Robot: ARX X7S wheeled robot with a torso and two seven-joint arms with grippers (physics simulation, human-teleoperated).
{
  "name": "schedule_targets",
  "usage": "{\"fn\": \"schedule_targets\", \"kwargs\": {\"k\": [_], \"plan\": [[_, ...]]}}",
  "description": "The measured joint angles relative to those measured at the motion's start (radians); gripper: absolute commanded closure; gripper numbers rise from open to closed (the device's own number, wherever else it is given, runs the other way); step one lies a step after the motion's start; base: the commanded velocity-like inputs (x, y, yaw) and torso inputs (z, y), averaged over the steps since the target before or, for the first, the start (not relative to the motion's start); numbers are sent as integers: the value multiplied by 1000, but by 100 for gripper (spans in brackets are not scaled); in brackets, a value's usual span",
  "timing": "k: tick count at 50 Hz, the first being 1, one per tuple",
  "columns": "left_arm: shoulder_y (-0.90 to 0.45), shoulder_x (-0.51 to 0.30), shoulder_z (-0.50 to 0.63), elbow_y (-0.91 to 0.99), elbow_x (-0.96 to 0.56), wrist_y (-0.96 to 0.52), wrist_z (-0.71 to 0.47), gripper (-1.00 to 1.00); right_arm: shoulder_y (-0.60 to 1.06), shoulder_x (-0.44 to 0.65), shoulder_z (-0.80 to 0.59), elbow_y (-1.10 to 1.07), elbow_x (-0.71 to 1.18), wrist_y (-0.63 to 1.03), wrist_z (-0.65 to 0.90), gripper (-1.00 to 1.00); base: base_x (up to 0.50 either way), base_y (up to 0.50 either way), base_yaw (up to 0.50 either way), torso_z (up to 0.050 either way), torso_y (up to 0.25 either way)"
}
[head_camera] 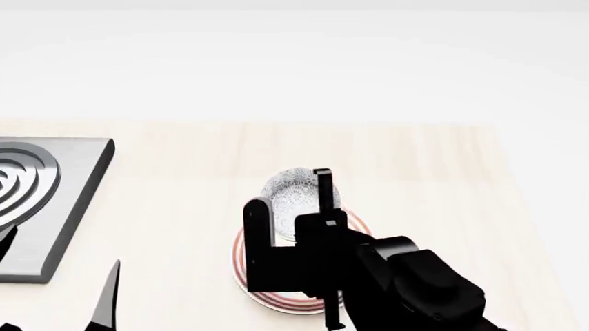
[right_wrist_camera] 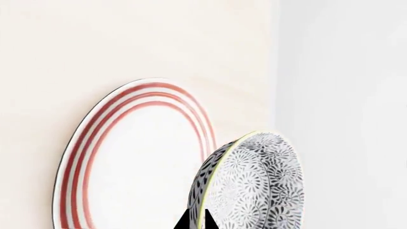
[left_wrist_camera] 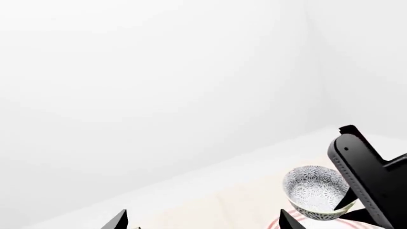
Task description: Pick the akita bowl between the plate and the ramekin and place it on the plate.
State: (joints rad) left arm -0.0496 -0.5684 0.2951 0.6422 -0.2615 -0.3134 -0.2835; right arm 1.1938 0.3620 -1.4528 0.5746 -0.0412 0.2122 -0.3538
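Observation:
The akita bowl, grey-and-white speckled, hangs tilted over the far part of the plate, a white plate with red rings. My right gripper is shut on the bowl's rim, one fingertip inside and one outside. The bowl's foot looks clear of the plate. My left gripper stands open and empty near the table's front left. The ramekin is out of view.
A grey metal slab with concentric grooves lies on the pale wooden table at the left. The table's right edge and far edge border a plain white floor.

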Motion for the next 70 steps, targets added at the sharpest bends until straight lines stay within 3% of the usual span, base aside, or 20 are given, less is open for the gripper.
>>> {"fn": "schedule_targets", "kwargs": {"k": [30, 44, 63, 64, 70], "plan": [[13, -4, -12, -16, -22, 38, 9, -100, -14, -183, 15, 419, 17, -205, 54, 100, 0, 0, 0, 0, 0], [15, -9, -13, -17, -22, 53, 12, -100, -20, -212, 13, 474, 15, -242, 60, 100, 0, 0, 0, 1, -209], [10, -5, -19, -17, -35, 42, 0, -100, -28, -222, 14, 507, 18, -263, 63, 100, 0, 0, 0, 0, 0], [10, -5, -19, -17, -36, 41, 0, -100, -29, -221, 14, 506, 18, -263, 64, -100, 0, 0, 0, 0, 0], [9, -5, -19, -16, -38, 40, -2, -100, -27, -209, 20, 477, 14, -250, 65, -100, 0, 0, 0, 0, 0]]}}
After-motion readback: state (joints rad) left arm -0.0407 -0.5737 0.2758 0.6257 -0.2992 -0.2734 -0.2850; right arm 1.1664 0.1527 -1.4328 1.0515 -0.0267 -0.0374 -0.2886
